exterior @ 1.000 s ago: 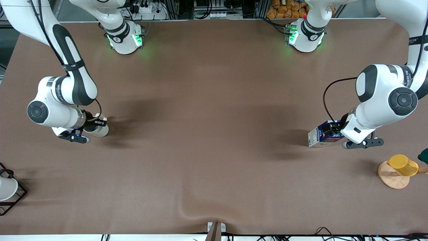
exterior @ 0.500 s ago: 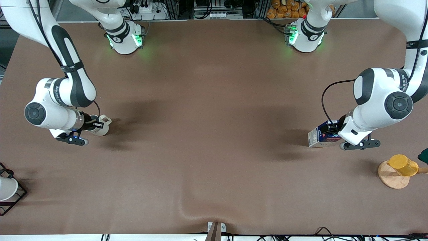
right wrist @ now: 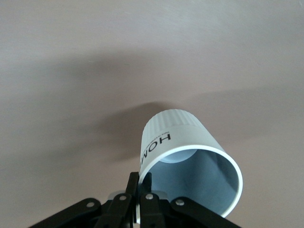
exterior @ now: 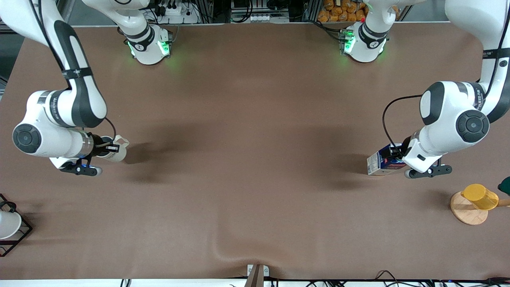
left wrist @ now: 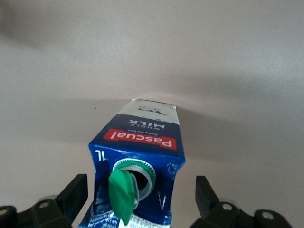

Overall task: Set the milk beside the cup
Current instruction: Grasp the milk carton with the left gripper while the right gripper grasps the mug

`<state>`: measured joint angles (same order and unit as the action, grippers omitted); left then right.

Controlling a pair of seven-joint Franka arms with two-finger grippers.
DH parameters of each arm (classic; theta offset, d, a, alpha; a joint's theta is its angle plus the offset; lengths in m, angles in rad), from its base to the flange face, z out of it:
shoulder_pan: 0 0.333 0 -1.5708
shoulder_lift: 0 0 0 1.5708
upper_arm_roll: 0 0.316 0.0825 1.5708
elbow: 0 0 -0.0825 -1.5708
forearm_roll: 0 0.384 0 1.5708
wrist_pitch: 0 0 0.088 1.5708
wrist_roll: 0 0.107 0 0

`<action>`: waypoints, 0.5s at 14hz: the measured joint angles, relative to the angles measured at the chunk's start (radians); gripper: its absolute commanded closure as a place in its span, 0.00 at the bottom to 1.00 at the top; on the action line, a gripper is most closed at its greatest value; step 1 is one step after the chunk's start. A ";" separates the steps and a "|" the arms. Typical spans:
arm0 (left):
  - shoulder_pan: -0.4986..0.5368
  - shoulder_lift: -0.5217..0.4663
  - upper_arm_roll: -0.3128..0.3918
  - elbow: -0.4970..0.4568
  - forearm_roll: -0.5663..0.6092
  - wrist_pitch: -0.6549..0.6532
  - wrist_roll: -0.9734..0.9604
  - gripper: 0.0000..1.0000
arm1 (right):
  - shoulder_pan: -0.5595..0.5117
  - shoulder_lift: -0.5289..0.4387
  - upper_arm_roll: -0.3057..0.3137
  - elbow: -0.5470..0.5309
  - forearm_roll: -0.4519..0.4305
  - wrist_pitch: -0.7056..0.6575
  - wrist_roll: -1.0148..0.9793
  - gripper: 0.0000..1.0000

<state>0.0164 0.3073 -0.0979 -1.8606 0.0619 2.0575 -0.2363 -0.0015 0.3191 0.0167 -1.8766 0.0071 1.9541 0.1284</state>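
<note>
Milk carton [exterior: 383,161] is what you should look at first: it sits toward the left arm's end of the bench [exterior: 247,159], well apart from the mug [exterior: 114,151], which is at the right arm's end. From the front the carton looks tilted under the left gripper [exterior: 398,157]; you cannot tell there whether its base rests on the bench. In the left wrist view the carton [left wrist: 137,175] shows its dark blue gable top, the red brand label and a green cap [left wrist: 122,195] flipped open off the spout. The left gripper [left wrist: 142,197] has its fingers [left wrist: 73,192] spread wide, one on each side of the carton's top, with a clear gap on each side; they are not touching it.

Your right gripper [exterior: 106,148] is at the mug. In the right wrist view the off-white mug [right wrist: 190,161], grey inside with dark lettering on its side, is tipped, and the right gripper [right wrist: 139,202] has its fingers [right wrist: 124,204] pressed together on the rim, one inside and one outside the wall. From the front the loop handle points away from the gripper.

Relative to the carton, a yellow cup [exterior: 480,196] on a round wooden coaster [exterior: 467,210] sits nearer the front camera. At the mug's end, nearer the front camera than the mug, a white cup [exterior: 8,224] stands in a black wire rack [exterior: 18,235].
</note>
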 measured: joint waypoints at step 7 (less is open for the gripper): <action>0.000 0.000 0.000 0.000 0.001 0.000 0.000 0.52 | 0.081 -0.031 0.008 0.008 0.000 -0.006 0.003 1.00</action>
<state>0.0162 0.3073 -0.0977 -1.8608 0.0632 2.0575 -0.2364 0.0792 0.2879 0.0249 -1.8686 0.0073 1.9476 0.1316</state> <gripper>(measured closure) 0.242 0.960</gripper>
